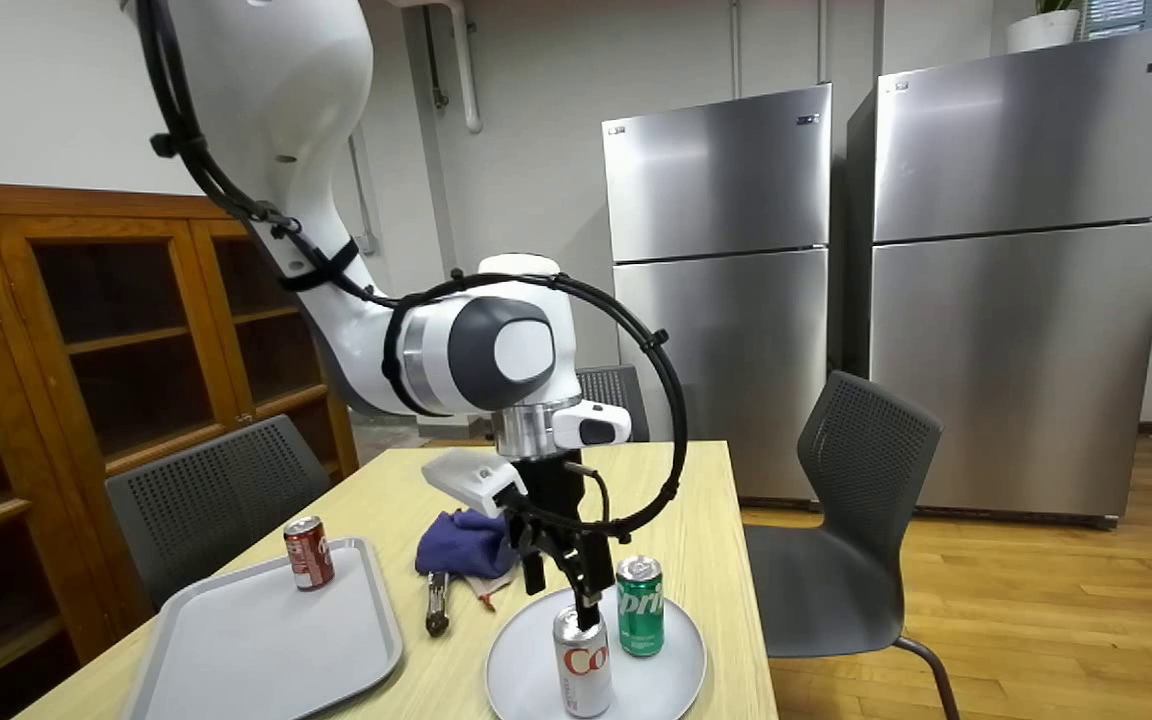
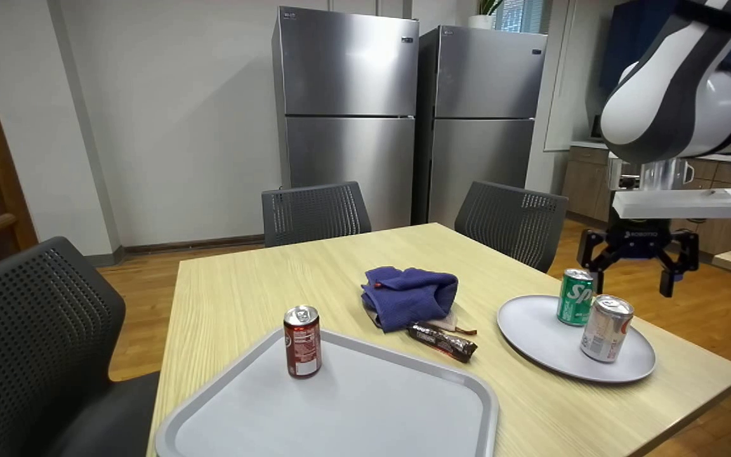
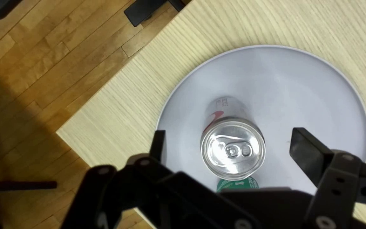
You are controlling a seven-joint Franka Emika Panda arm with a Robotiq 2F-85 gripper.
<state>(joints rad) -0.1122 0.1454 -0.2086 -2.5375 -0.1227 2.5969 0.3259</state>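
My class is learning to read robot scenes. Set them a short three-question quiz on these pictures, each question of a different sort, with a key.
1. Which two things stand on the round plate?
2. True or false: the gripper is open and holds nothing.
3. What stands on the tray? A) the cloth B) the red can C) the wrapped bar

Key:
1. The green can and the silver can.
2. True; the wrist view shows gaps either side of the silver can.
3. B
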